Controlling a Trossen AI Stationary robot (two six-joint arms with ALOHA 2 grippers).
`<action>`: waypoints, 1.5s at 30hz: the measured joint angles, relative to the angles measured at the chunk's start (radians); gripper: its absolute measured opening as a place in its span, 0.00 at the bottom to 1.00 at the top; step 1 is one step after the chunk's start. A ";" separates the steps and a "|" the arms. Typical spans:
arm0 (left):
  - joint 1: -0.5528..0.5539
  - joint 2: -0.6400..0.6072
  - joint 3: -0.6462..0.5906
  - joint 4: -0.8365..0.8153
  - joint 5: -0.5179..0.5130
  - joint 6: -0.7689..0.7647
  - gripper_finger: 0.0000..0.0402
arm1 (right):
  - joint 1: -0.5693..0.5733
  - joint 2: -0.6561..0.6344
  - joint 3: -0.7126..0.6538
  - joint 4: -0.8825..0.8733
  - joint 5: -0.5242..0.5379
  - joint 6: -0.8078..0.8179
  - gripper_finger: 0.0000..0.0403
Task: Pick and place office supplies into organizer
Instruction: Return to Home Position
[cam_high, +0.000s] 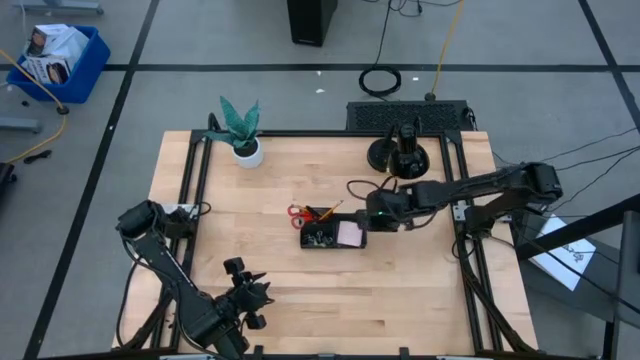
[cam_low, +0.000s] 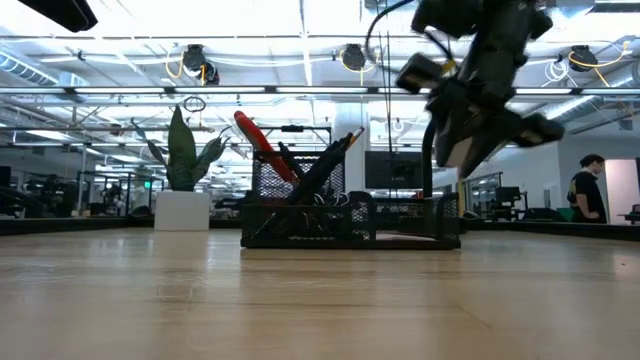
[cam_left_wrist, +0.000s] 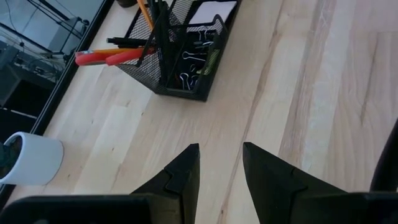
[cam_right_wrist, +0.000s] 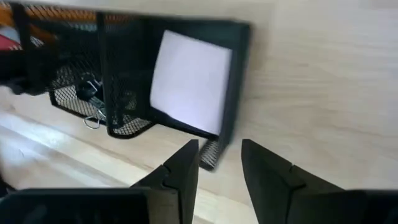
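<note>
We judge the sorting done and the step in hand to be the retreat to rest. On the pale wooden counter (cam_high: 250, 200) we spot no loose supplies.

The right arm (cam_high: 480, 190) reaches in from the right edge of the high view. The right jaws hang just right of the organizer (cam_low: 400, 218) at the centre of the frame. In the low view they sit high in the upper right, off the counter. They stand narrowly apart and hold nothing.

The left arm (cam_high: 170, 270) is folded at the lower left of the high view, well apart from the organizer. The left jaws are also narrowly parted and empty.

The next move, as we read it, is for the right arm to rise and draw back toward the right edge. It should keep clear of the mesh wall so the tray is not nudged.

Inside the organizer:
- **Tall mesh cup, left end in the low view:** the red-handled scissors (cam_left_wrist: 102, 58) lean here, handles sticking out, with orange pencils (cam_left_wrist: 144, 9) and black pens (cam_left_wrist: 127, 42).
- **End compartment:** the pale pad (cam_right_wrist: 189, 81) lies flat, directly under the right wrist camera.
- **Low compartment between them:** the small clips (cam_left_wrist: 189, 59) lie here.
- **Along that compartment's wall:** there is what we take for the yellow-green piece (cam_left_wrist: 211, 61), though it is too small to be sure.
</note>
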 joint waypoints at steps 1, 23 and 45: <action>0.000 0.000 0.000 -0.003 0.000 0.000 0.32 | 0.000 -0.027 0.000 -0.025 0.012 0.009 0.29; -0.054 -0.138 0.041 -0.018 -0.138 -0.003 0.32 | 0.215 -0.592 0.000 0.173 0.246 -0.351 0.29; -0.227 -0.407 0.042 0.095 -0.381 0.184 0.32 | 0.467 -0.665 0.000 0.549 0.173 -0.999 0.29</action>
